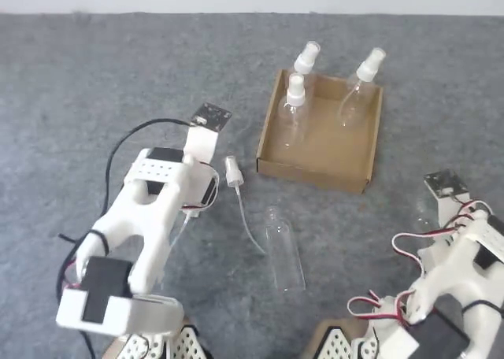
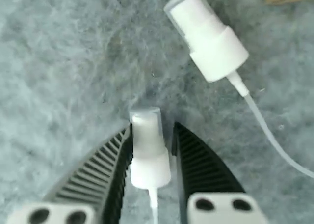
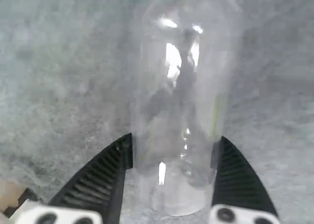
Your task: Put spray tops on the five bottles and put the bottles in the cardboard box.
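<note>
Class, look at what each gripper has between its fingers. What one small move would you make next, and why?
Probably close the left gripper on its spray top, to carry it toward the clear bottle in the right gripper. Each gripper is part open around one half of a pair, and that bottle looks uncapped. Another loose spray top and bare bottle wait on the carpet.

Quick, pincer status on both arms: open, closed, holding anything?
Left pincer: part open around a spray top.
Right pincer: part open around a clear bottle.
</note>
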Available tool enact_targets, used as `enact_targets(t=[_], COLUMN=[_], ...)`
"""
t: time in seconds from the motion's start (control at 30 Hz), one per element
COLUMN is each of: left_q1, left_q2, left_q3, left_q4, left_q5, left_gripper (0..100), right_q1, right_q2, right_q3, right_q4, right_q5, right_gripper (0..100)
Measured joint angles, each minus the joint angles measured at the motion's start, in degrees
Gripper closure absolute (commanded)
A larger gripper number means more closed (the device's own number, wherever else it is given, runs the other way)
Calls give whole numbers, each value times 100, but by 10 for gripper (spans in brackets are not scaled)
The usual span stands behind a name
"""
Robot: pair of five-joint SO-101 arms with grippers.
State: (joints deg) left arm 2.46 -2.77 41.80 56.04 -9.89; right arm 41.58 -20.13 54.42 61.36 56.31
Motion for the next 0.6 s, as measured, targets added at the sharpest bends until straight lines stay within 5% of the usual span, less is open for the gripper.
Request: enact_targets(t=[0.27, 0.6], left_q1=[35, -18], left_q2=[457, -501], left_q3=[-62, -62], left_q4=[-202, 237], left_q5=[0, 9], left_gripper=[993, 991], right_q1=[0, 0], right_q2=[0, 0], right_q3=[9, 9], right_q4=[0, 18], right_q5=[0, 0], right_gripper=[798, 758])
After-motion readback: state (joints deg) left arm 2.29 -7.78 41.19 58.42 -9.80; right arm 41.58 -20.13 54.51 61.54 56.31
